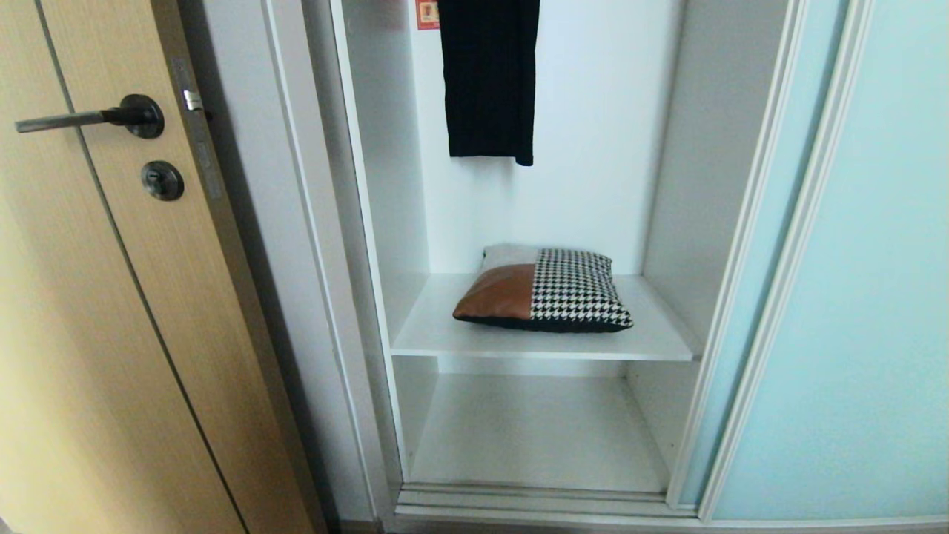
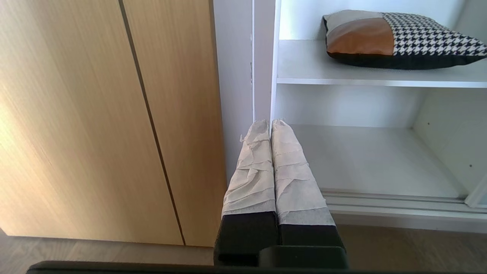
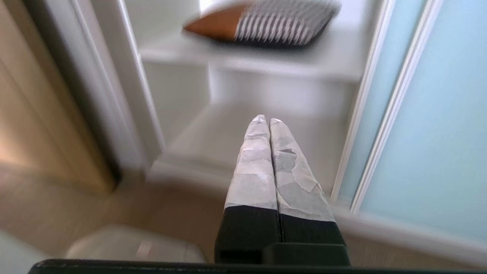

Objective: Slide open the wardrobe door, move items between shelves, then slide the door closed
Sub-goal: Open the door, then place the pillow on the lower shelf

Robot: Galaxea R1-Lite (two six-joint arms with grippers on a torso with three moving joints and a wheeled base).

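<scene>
1. The sliding wardrobe door (image 1: pixel 852 259), a tall frosted pale aqua glass panel in a slim silver-white metal frame, stands slid over to the right side of the head view, leaving the left compartment of the wardrobe open.
2. Inside the open compartment, the task's item is a stuffed cushion-like bundle (image 1: pixel 545 291) with a black underside, a rust-brown patch, a grey patch and a black-and-white houndstooth half. It lies flat on the upper white laminate shelf (image 1: pixel 445 337), roughly centred and slightly tilted toward the front.
3. The lower white shelf (image 1: pixel 537 434), just above the door track, has nothing lying on it that can be seen.
4. A long narrow black garment (image 1: pixel 489 74) hangs against the white back wall above the cushion-like bundle, well apart from it. A small red label (image 1: pixel 427 13) shows on the wall just beside its top left edge.
5. To the left of the wardrobe stands a tan wooden door (image 1: pixel 81 334) with a dark lever handle (image 1: pixel 89 117) and a round dark lock (image 1: pixel 162 180) below it.
6. Neither arm appears in the head view.
7. The left gripper (image 2: pixel 271 122), its fingers wrapped in pale tape, has its fingers pressed together and grips nothing. It points at the white wardrobe side frame, low, in front of the lower white shelf.
8. The right gripper (image 3: pixel 265 119), also tape-wrapped, has its fingers pressed together and empty. It points toward the lower white shelf, near the aqua door's frame; this view is blurred.
</scene>
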